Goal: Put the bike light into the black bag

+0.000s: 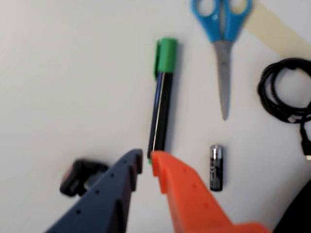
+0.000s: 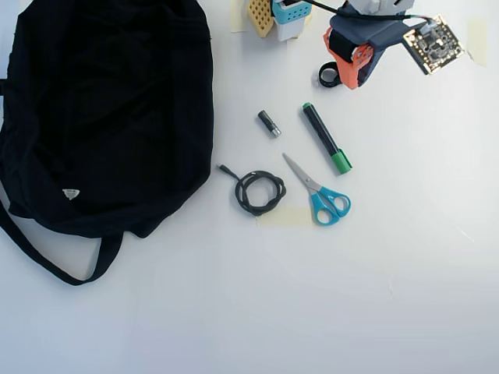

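Observation:
The bike light (image 1: 77, 177), a small black chunky piece with a ring opening, lies on the white table just left of my gripper (image 1: 146, 156), partly hidden by the blue finger (image 1: 116, 194). The blue and orange jaws stand nearly together with nothing between them. In the overhead view the bike light (image 2: 328, 75) lies at the top, right beside the gripper (image 2: 351, 82). The large black bag (image 2: 109, 109) lies far to the left with its strap and white tag; only a corner of it (image 1: 297, 213) shows in the wrist view.
A green-capped marker (image 1: 163, 97) lies straight ahead of the fingertips. A small battery (image 1: 216, 167), blue scissors (image 1: 223, 48) and a coiled black cable (image 1: 286, 92) lie to the right. In the overhead view these lie between the gripper and the bag.

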